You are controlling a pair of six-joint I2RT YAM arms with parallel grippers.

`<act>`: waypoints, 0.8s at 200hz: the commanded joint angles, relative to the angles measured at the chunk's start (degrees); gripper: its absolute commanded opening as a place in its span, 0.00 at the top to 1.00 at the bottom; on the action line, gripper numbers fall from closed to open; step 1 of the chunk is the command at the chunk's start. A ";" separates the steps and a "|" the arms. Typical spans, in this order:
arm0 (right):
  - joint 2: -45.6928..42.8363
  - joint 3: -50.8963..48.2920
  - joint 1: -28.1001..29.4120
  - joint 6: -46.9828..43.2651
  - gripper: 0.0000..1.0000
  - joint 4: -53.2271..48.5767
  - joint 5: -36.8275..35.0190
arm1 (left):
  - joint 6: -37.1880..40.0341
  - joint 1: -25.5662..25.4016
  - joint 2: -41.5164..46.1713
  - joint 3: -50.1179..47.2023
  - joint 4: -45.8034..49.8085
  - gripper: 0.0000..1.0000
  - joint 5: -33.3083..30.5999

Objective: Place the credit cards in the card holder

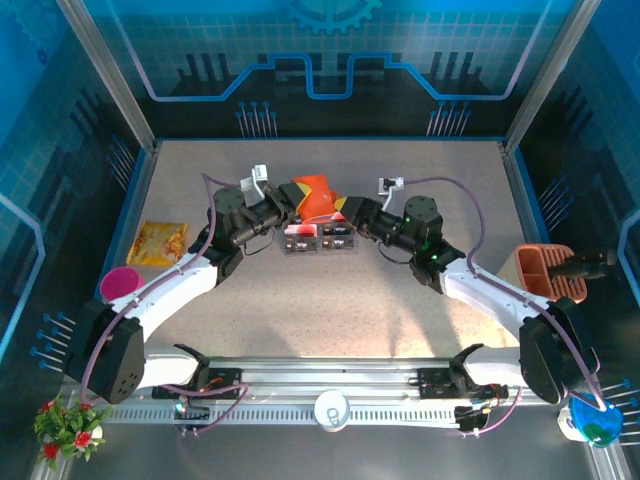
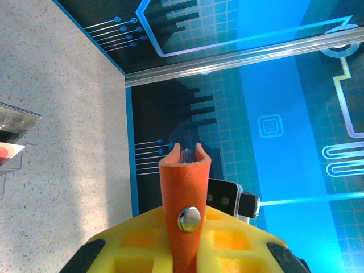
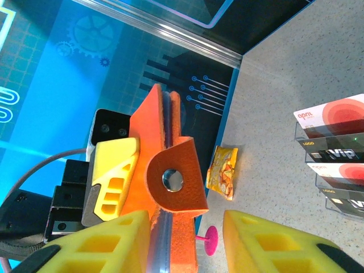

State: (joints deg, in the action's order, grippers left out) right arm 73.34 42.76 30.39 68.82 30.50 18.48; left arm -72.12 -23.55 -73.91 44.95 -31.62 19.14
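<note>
Two pincers: both at your card holder [image 3: 165,142]
Left pincer [image 2: 185,242]: clamped tight on the holder
Right pincer [image 3: 187,223]: partly spread, holder between fingers, gap on one side
Credit cards [image 3: 333,122]: standing beside your right pincer

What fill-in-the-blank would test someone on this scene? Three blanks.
1. The card holder, pinched by the left gripper, is ___ in colour.
2. The credit cards stand in a ___ plastic rack.
3. The snack packet lies on the ___ side of the table.
Answers: orange; clear; left.
</note>
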 commanded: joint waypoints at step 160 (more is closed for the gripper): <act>0.15 -1.91 -0.42 1.14 0.62 1.97 -0.59 | -0.37 -0.52 -1.81 1.50 -2.87 1.00 -0.41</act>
State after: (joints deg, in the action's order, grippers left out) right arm 72.73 40.80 30.30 69.30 30.57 18.04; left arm -72.12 -23.55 -75.11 44.95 -31.64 19.14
